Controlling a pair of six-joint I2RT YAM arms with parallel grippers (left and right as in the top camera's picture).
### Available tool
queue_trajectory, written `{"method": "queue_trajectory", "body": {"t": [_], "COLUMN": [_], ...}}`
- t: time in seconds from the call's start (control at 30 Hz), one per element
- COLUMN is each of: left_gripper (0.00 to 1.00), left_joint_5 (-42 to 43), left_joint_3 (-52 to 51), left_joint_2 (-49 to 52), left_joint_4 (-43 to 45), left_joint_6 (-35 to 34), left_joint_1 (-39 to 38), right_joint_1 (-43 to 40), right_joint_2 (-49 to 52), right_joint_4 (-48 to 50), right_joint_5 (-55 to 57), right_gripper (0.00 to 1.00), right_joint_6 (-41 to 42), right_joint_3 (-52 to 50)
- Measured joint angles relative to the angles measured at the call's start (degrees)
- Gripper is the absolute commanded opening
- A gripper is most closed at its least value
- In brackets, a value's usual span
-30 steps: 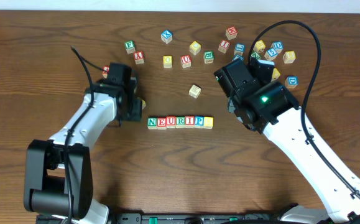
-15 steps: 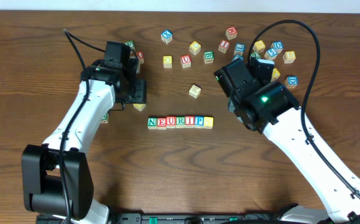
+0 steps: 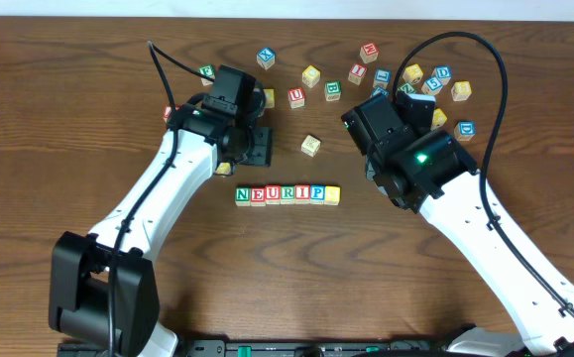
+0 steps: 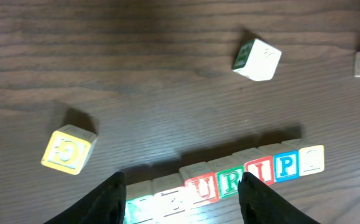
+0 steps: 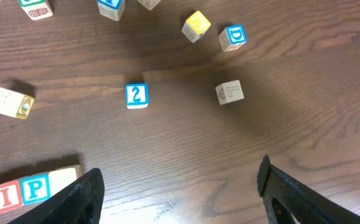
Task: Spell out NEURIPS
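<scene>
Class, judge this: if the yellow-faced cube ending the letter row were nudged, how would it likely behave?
The yellow-faced cube looks like rigid wood, so it should probably slide, not bend. Flat faces make rolling unlikely. It touches the P cube, so a push along the row would likely shift neighbours.

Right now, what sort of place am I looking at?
Probably a robotics lab or test bench: a left robot arm and a right robot arm over a wooden table, a row of letter blocks, and loose blocks nearby.
</scene>
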Motion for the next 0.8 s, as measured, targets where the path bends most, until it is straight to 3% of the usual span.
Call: {"method": "queue_trajectory", "body": {"t": [0.5,0.8], "left_gripper": [0.57,0.57], "left_joint_5": [0.00,-1.20], "left_joint_3": [0.28,0.28], "left_joint_2": [11.80,12.33], "left_joint_4": [5.11,6.01], "left_joint_6": [-3.08,-4.11], "left_joint_1": [-6.62,-7.28], "right_joint_1": [0.00,0.00], "right_joint_2": [0.00,0.00], "right_joint_4": [-1.64,-2.21], "right_joint_5": [-0.76,-2.80], "right_gripper": [0.75,0.74], "right_joint_6": [-0.22,-0.33], "right_joint_3": [0.00,0.00]}}
